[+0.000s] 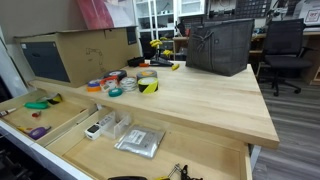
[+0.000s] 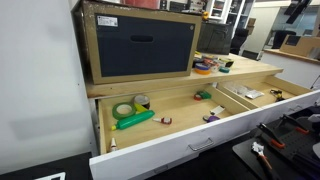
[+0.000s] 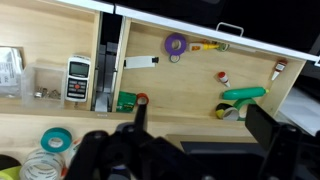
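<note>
In the wrist view my gripper [image 3: 200, 112] hangs high above a wooden table and its pulled-out drawer [image 3: 190, 70]. The jaws stand wide open with nothing between them. The left finger [image 3: 140, 112] and the right finger [image 3: 266, 128] are dark and blurred. Below, in the drawer, lie a purple tape roll [image 3: 176, 44], a green tool [image 3: 245, 93] and a yellow-black tape roll [image 3: 230, 111]. A white meter [image 3: 79, 78] lies in another compartment. The gripper shows at the top right edge of the second exterior view, but not in the first.
Several tape rolls [image 1: 147, 82] lie on the tabletop, with a black basket [image 1: 220, 45] and a cardboard box [image 1: 85, 52] behind. The drawer holds a clear package [image 1: 139, 141] and dividers. A boxed cabinet [image 2: 140, 45] stands on the table. An office chair [image 1: 285, 50] is beyond.
</note>
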Robot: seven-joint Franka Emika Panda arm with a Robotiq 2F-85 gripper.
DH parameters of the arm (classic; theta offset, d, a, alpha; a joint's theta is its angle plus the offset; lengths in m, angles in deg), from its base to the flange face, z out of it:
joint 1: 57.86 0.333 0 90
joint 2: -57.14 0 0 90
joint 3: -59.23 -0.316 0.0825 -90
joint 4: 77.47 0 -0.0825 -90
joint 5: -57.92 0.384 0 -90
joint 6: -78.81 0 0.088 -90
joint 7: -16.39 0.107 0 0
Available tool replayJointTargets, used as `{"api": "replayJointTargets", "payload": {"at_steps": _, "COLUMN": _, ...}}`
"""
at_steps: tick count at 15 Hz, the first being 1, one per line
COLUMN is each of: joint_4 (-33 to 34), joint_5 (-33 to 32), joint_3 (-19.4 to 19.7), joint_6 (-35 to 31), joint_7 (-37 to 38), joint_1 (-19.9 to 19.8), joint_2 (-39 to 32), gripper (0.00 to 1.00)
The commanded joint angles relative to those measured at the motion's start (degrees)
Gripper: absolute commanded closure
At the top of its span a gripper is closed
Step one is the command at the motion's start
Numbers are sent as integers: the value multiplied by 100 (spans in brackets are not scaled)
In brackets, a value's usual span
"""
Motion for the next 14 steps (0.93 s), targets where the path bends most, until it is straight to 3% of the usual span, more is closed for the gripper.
{"api": "replayJointTargets", "payload": {"at_steps": 1, "joint_4": 625, "joint_5": 59, "joint_3": -165, "joint_6": -311, "joint_7": 62, "joint_1": -60, "joint_2": -1117, "gripper": 0}}
{"api": "replayJointTargets", "payload": {"at_steps": 8, "joint_4": 1512, "joint_5": 436, "joint_3": -681, "joint_6": -509, "joint_7": 416, "joint_1": 76, "joint_2": -2739, "gripper": 0}}
{"api": "replayJointTargets", "payload": {"at_steps": 14, "joint_4": 1575, "joint_5": 150, "joint_3": -1487, "joint_6": -1019, "joint_7": 994, "joint_1": 225, "joint_2": -3318, "gripper": 0}}
